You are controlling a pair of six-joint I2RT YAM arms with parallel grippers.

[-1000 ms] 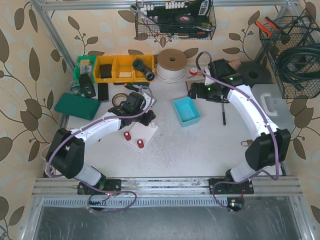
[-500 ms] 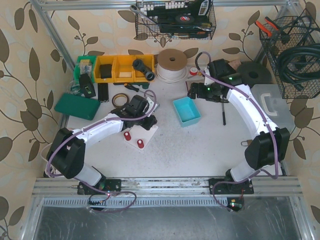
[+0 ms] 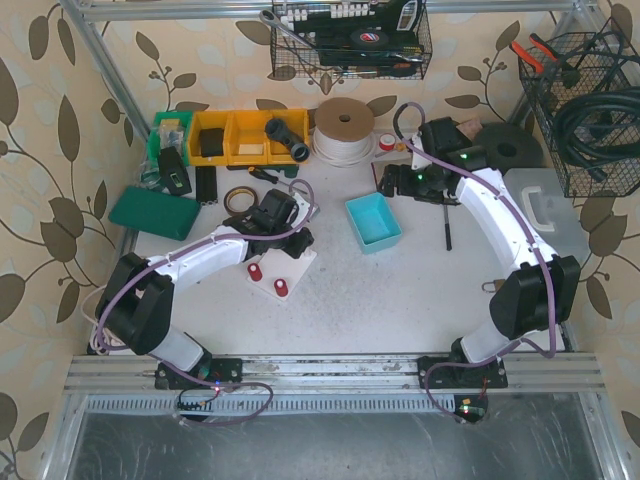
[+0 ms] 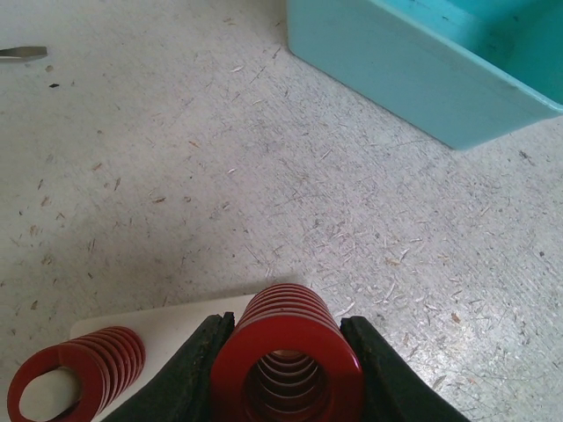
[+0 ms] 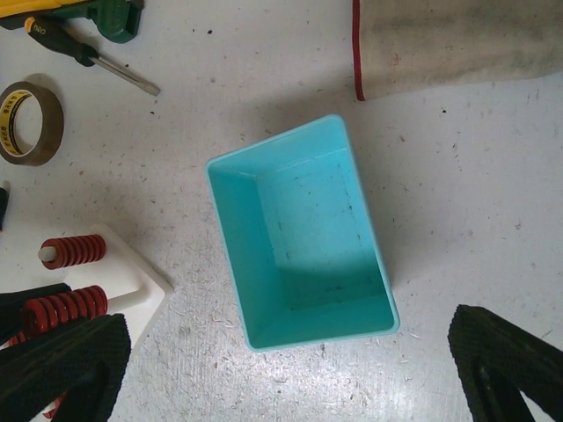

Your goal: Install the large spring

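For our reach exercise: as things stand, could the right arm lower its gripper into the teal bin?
Probably yes. The right gripper hangs open above the teal bin, which is open-topped and empty, and nothing shows between them.

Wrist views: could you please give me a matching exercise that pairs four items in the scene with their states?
1 large spring
2 small spring
3 teal bin
4 tape roll

A empty
B lying flat near a screwdriver
C clamped in the left pincer
D seated on a white peg

Pairs: 1-C, 2-D, 3-A, 4-B.
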